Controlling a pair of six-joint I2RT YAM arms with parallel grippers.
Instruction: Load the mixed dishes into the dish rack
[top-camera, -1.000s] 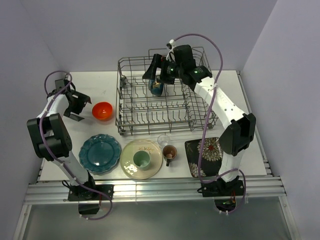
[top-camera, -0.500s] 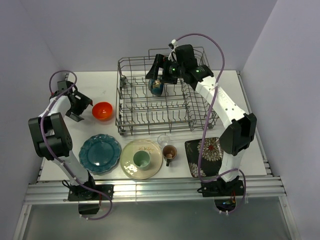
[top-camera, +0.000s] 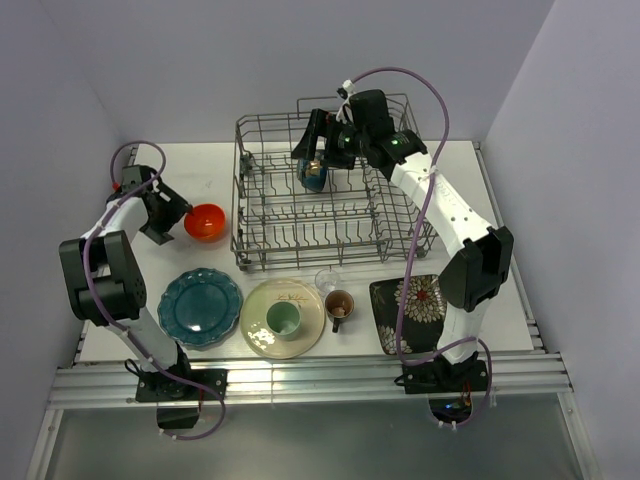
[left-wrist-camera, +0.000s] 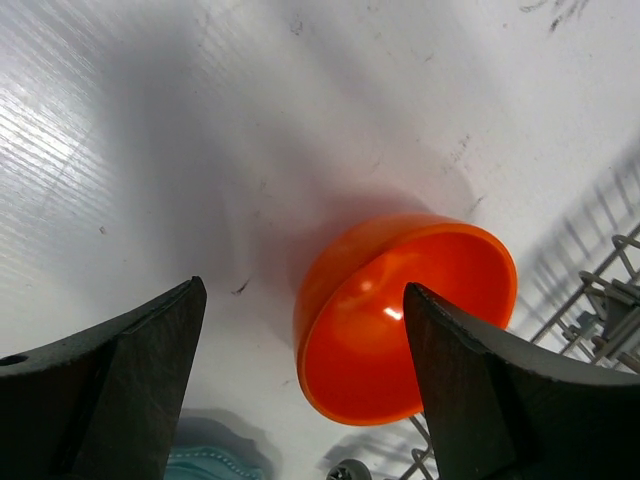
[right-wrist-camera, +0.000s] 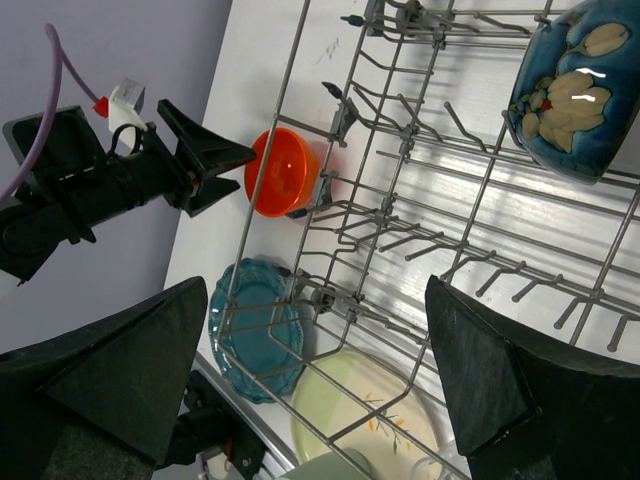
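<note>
Trouble looks likeliest at the left tool (left-wrist-camera: 302, 290), whose jaws stand spread and hold nothing. The red bowl (left-wrist-camera: 400, 320) sits on the desk (left-wrist-camera: 150, 120) just ahead of it, nearer one finger than the other and close by the rack (top-camera: 243, 190). Closing off-centre could, I'd guess, nudge the smooth rim sideways or squirt it out. Over the rack the right tool (right-wrist-camera: 315, 300) hangs spread and empty, above the dark bowl (right-wrist-camera: 570, 85) lying among the tines.

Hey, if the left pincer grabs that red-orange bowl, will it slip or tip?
The red-orange bowl looks glossy, so it may slip in the open left pincer. Its rounded outside suggests it could rock or tip if pushed.
</note>
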